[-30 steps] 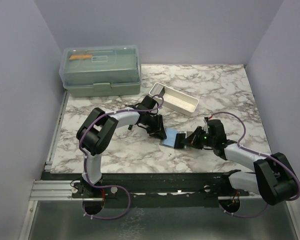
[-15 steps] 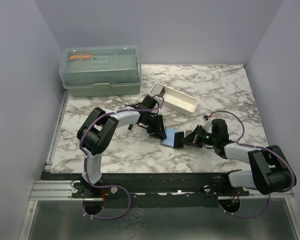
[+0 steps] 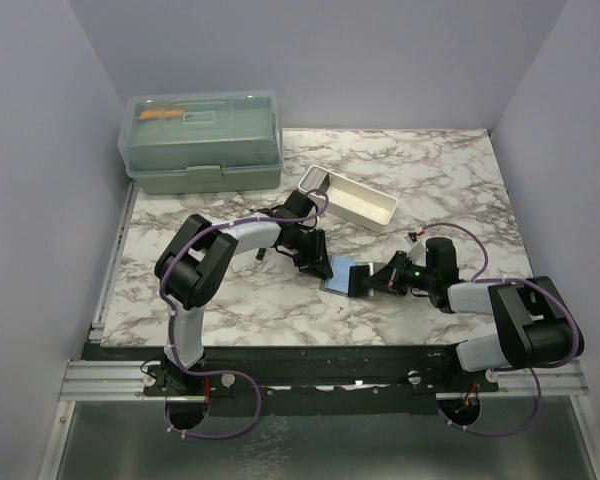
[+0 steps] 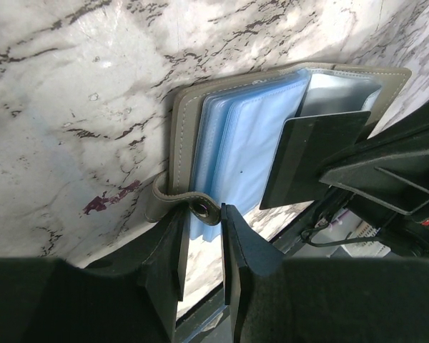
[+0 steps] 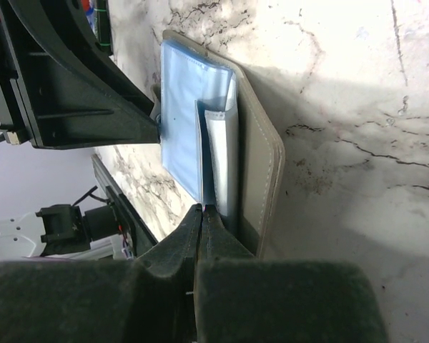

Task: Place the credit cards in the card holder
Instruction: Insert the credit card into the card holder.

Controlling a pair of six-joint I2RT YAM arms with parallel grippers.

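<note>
While left gripper [image 4: 202,213] pinches card holder [image 4: 236,136] — right gripper [image 5: 202,211], pressed together, touches its open inside.

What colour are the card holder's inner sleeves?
The card holder's sleeves are light blue, clearest in left wrist view.

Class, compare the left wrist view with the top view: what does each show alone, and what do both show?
Left wrist only: the snap tab at the left claw's tips, and the card in the right claw. Top only: the green box and white tray. Both: the open card holder, blue inside, on the marble table between the claws.
</note>
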